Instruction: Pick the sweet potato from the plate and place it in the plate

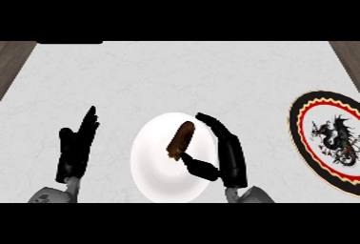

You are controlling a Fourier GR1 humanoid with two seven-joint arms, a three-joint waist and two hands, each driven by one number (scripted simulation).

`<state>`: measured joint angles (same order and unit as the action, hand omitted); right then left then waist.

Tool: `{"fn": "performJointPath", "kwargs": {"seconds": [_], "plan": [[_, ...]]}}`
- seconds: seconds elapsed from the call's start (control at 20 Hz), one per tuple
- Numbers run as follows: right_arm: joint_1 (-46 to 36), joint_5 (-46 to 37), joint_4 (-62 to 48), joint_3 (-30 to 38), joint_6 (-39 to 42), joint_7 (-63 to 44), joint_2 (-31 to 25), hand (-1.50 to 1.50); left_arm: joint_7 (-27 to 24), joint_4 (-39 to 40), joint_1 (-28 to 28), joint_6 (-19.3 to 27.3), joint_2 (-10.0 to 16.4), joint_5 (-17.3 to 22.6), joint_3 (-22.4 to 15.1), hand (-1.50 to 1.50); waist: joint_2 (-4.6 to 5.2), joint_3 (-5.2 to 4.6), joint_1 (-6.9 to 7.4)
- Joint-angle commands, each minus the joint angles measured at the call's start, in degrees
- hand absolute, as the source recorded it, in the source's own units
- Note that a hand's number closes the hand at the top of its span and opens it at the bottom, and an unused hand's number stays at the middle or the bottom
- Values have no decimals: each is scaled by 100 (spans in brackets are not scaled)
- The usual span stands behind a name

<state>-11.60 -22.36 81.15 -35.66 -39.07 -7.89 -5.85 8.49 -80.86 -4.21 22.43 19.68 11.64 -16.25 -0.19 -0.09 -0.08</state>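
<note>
Head view: the sweet potato [181, 139] lies on the white plate [151, 167] at mid-tabletop, upper right of the plate's centre.

- Long axis: steeply up the view, far end tipped slightly right. Far end reaches near the plate's upper rim, near end sits about mid-plate.
- Right hand [228, 152]: just right of the potato, over the plate's right rim. It is spread, with fingers straight and angled up and left toward the potato's far end. The thumb [199, 165] is angled left toward the potato's near end. Thumb tip is very close to it; contact cannot be confirmed. Nothing is held.
- Left hand [76, 150]: rests off the plate's left side, fingers straight and up, apart from the potato. The right hand is clearly nearer.
- Judgement: the potato sits in the gap between thumb and fingers, so closing across its short width looks like the natural grasp.
- Potato: brown, dull, rough-looking skin; an elongated, tapered, slightly curved spindle. It would likely roll about its long axis if nudged.
- White plate: plain, glossy, shallow.
- Second plate [298, 125]: far right, well apart. It has a black rim, a red and cream band and a dark dragon figure in the centre. It is partly cut by the view's edge and is the likely target.
- Tabletop [175, 76]: pale, faintly marbled.
</note>
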Motion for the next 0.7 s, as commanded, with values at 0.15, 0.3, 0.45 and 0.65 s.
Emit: {"fn": "performJointPath", "kwargs": {"seconds": [0.15,0.3,0.45,0.65], "plan": [[-788,-1730,-413,-537,914,-2008,-374,-150,-26,106,-1,-124,46,78,192,0,-17,-17,1],[-1198,-2104,-110,-601,1856,-3143,-440,-150,75,176,-131,48,-155,-80,51,0,-28,-15,-64],[-1714,-2191,-46,-647,2859,-4033,-183,-150,175,-130,40,-53,-48,-93,-9,0,-25,-5,29],[-1879,-1487,351,-509,4249,-4747,-59,-150,-77,94,114,-23,-199,-154,17,0,-10,-1,-5]]}}
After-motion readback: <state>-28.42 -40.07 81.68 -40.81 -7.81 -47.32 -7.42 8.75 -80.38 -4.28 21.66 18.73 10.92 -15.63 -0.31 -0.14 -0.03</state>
